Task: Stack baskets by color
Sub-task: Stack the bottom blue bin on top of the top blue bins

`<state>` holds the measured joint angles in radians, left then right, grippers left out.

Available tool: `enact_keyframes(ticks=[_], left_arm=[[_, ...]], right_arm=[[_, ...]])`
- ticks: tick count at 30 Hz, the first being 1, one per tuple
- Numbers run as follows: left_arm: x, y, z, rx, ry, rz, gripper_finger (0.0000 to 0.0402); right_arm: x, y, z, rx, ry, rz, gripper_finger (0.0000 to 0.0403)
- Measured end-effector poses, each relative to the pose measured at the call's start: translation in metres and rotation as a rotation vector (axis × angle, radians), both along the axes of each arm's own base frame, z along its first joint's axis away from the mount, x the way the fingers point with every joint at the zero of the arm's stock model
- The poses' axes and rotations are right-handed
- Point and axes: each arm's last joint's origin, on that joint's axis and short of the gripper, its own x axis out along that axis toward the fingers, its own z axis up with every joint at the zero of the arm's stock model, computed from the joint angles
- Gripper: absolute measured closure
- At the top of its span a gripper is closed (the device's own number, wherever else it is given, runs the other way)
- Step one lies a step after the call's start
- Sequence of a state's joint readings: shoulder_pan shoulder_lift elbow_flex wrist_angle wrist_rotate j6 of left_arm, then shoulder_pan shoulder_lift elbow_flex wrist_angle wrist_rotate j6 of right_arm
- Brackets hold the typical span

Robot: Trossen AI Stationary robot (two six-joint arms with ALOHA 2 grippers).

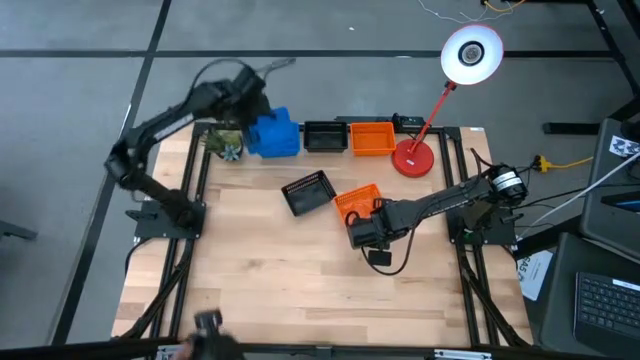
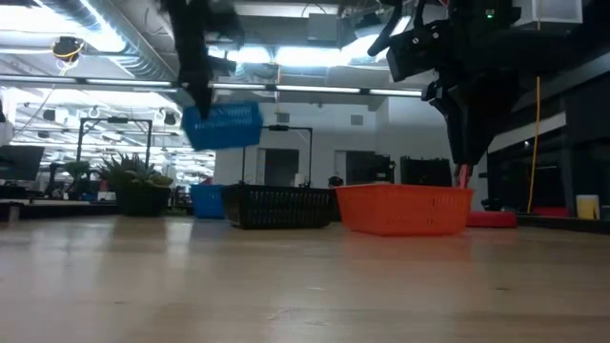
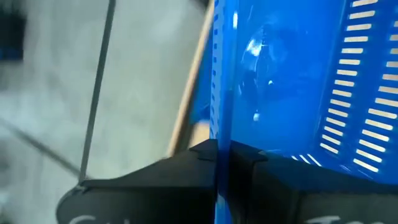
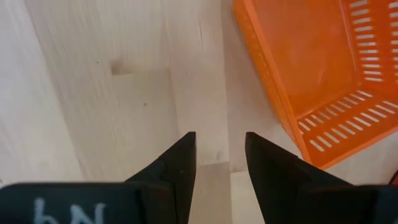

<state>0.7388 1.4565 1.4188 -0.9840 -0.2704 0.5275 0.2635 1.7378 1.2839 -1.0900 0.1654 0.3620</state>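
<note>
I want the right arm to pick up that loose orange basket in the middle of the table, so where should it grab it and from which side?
Grip the thin upper rim of the near wall of the orange basket, coming straight down from above. It sits upright and open-topped, so one finger can probably drop inside and one outside. The right gripper is open, empty, over bare table beside that basket.

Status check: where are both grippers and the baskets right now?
Left gripper shut on blue slotted plastic basket, lifted at far left. Right gripper open, empty, beside loose orange plastic basket. Nothing blocking.
</note>
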Motion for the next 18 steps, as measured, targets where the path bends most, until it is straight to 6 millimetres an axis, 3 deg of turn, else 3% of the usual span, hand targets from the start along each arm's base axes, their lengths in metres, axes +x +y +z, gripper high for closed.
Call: enact_keyframes(ticks=[3,6,11,18], left_arm=[[-0.010,0.039,-0.019,-0.082,0.048,-0.006,0.0401],[-0.010,0.061,-0.035,-0.171,0.011,-0.037,0.0401],[-0.002,0.077,-0.047,-0.184,0.035,-0.125,0.0401],[0.010,0.091,-0.078,-0.233,0.104,-0.178,0.0401]], right_arm=[[0.000,0.000,0.000,0.001,-0.005,-0.001,0.0264],[0.001,0.000,0.000,0.002,-0.007,0.002,0.0264],[0.001,0.000,0.000,0.002,-0.007,0.002,0.0264],[0.001,0.000,0.000,0.003,-0.009,-0.007,0.0264]])
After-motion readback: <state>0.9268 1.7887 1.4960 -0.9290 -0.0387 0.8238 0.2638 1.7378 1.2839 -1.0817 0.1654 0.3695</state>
